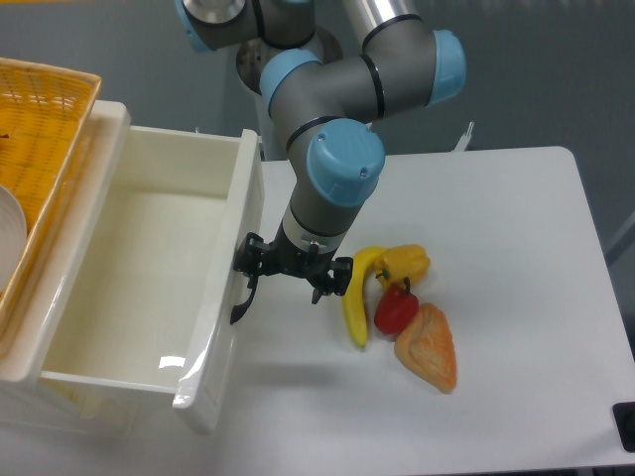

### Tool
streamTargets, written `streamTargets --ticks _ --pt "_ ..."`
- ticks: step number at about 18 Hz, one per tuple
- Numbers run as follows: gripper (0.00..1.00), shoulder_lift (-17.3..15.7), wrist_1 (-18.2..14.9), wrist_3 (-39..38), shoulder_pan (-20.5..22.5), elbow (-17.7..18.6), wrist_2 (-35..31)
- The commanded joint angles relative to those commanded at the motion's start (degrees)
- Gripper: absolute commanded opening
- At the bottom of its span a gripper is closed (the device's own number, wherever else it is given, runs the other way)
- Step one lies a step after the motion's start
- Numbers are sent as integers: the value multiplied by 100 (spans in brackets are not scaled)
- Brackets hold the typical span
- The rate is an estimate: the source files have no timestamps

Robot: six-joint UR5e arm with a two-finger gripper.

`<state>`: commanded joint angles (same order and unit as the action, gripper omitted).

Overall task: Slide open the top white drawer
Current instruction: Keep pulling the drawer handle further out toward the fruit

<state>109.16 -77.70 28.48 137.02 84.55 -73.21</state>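
The top white drawer (139, 268) stands pulled far out from the cabinet at the left, its deep white box showing an empty inside. Its panelled front (228, 307) faces right and carries a black curved handle (243, 302). My gripper (288, 273) hangs from the arm just right of that front, its left finger (250, 260) at the top of the handle and its right finger (327, 283) out over the table. Whether the jaws press on the handle is hard to make out at this angle.
A yellow wicker basket (40, 149) with a white dish sits on the cabinet top at the far left. On the table right of my gripper lie a banana (355, 293), a yellow pepper (405, 264), a red pepper (395, 309) and an orange bread piece (429, 347).
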Motion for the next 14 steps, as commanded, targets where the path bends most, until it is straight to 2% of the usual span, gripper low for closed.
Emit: streamTargets --ticks 14 --pt "100 9 -9 97 149 0 35"
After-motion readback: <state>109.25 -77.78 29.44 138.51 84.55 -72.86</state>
